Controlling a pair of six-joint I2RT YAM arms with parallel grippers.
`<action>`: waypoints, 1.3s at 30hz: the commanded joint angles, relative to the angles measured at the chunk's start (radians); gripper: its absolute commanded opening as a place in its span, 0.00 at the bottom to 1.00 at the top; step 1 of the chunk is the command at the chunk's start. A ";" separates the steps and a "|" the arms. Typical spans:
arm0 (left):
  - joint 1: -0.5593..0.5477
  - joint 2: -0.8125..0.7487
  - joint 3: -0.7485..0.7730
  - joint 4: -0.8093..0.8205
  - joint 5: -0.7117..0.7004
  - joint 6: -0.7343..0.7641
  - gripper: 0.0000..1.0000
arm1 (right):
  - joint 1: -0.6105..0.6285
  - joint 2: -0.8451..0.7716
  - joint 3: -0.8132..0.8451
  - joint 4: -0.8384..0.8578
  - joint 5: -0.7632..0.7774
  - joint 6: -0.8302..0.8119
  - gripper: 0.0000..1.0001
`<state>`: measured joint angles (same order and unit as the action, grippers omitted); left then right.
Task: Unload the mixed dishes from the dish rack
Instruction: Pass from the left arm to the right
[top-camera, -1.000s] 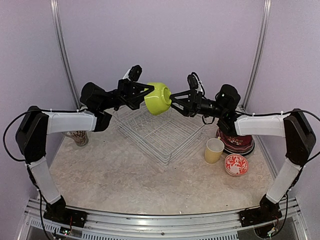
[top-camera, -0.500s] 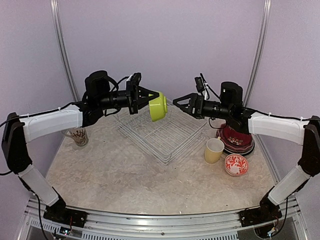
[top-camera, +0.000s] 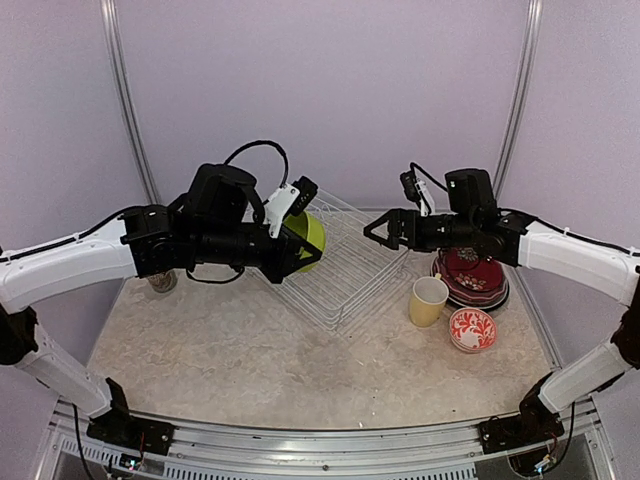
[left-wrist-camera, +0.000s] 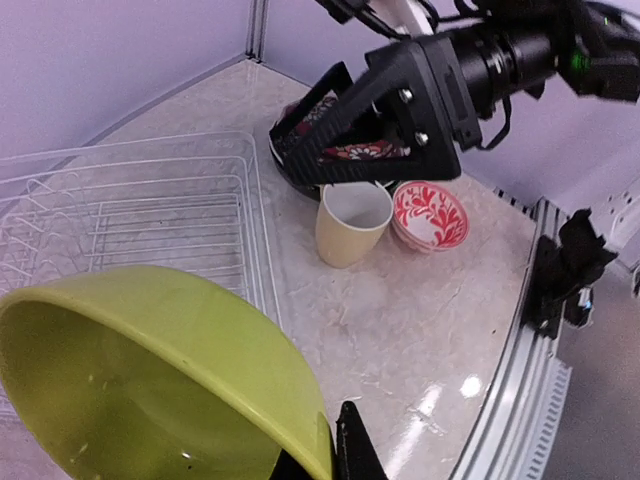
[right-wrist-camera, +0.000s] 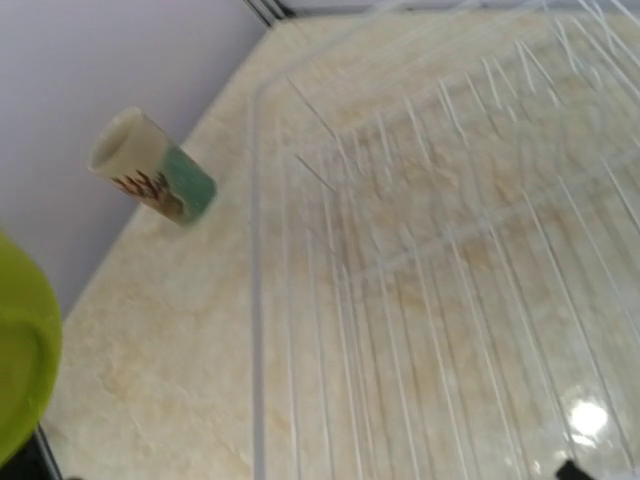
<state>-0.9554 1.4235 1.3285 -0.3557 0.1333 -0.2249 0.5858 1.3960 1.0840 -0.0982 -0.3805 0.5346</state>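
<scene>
Pinching the rim of the lime green bowl (top-camera: 311, 233), my left fingers (top-camera: 300, 255) hold it in the air, tipped on its side, above the left side of the dish rack (top-camera: 345, 262). In my left wrist view the bowl's hollow fills the lower left, and one dark finger shows pressed against the rim at the bottom edge. The other finger shows just inside the bowl.

My right fingers (top-camera: 373, 230) are spread wide with nothing between them. They hang over the right side of the rack and point toward the bowl, well apart from it. In my right wrist view the rack's white wires run across most of the picture, and the bowl's green edge shows at the lower left.

The rack stands on the counter (top-camera: 250, 350), toward the back, between my two arms. To its right a stack of plates (top-camera: 478, 280) rests on the counter, red on top with a dark one beneath. The pale yellow cup (top-camera: 428, 300) stands upright just in front of the stack, and the small red-white bowl (top-camera: 472, 329) sits just beside the cup. To the left of the rack, the patterned cream mug (right-wrist-camera: 150, 165) stands near the wall, mostly hidden behind my left arm in the top view.
</scene>
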 joint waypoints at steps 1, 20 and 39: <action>-0.116 0.009 -0.038 -0.077 -0.282 0.471 0.00 | 0.002 0.003 0.103 -0.202 0.036 -0.083 1.00; -0.339 0.314 0.072 -0.371 -0.584 0.888 0.00 | 0.174 0.224 0.492 -0.736 0.065 -0.391 0.89; -0.392 0.375 0.140 -0.396 -0.663 0.905 0.00 | 0.375 0.375 0.567 -0.844 0.285 -0.394 0.54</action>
<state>-1.3327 1.7824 1.4174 -0.7452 -0.4862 0.6750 0.9333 1.7241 1.6108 -0.9001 -0.1822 0.1337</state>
